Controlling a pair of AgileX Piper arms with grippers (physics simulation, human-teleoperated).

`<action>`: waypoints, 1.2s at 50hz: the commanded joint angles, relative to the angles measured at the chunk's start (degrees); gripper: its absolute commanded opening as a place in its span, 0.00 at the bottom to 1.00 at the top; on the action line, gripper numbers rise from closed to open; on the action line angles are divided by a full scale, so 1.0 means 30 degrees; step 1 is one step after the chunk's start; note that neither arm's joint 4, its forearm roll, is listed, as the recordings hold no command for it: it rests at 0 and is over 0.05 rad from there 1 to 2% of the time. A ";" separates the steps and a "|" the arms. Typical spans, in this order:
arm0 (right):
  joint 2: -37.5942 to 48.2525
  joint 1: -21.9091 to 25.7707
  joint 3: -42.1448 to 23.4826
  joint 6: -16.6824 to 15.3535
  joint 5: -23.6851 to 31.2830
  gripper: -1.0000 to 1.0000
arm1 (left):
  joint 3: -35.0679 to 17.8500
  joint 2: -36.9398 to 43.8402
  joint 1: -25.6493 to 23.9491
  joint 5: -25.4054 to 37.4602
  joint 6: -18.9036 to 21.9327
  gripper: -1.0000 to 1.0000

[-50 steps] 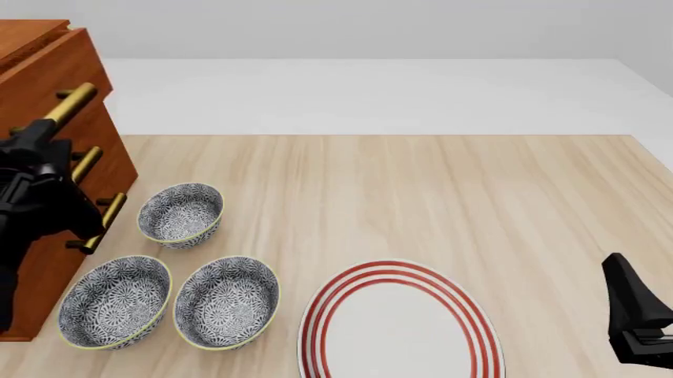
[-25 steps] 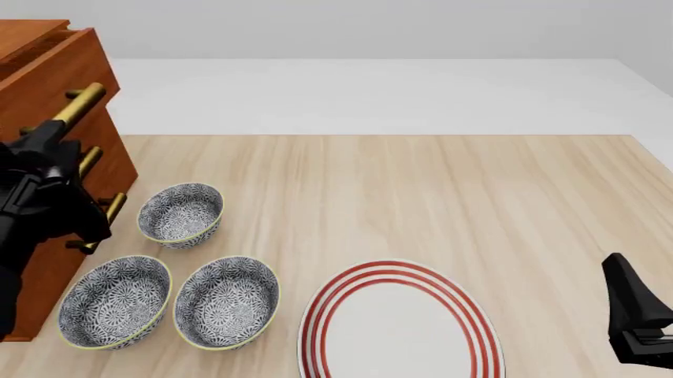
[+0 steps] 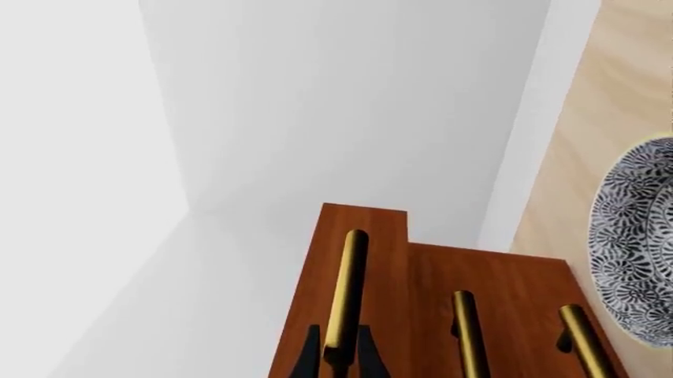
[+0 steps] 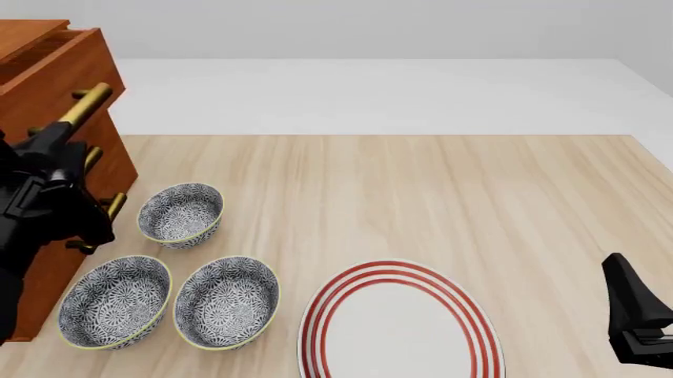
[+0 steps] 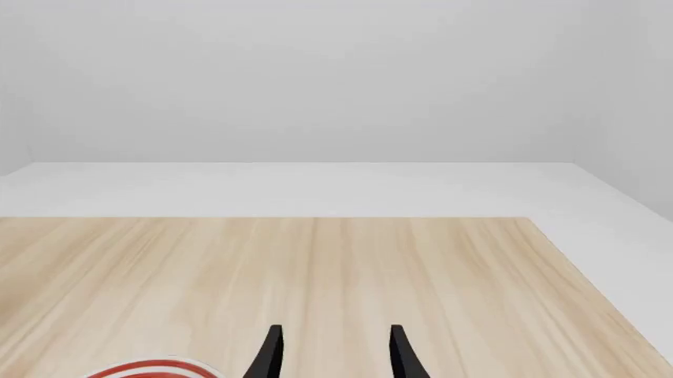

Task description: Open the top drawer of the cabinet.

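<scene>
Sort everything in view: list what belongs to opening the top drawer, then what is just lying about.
Belongs to the job:
- top drawer, jutting slightly out
- its brass handle
- cabinet
- left gripper, closed on that handle

Just lying about:
- three patterned bowls
- red-ringed plate
- right gripper, open, over bare table

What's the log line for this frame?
left gripper: shut on top drawer handle | drawer: partly out of cabinet | right gripper: open, idle

Top drawer reddish-brown, brass bar handle, pulled partly out of cabinet.
</scene>
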 commanded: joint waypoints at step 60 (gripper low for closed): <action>-0.0001 -0.0001 0.0000 0.0001 0.0000 1.00 | 0.0268 -0.1525 -0.0908 -0.0144 0.0068 1.00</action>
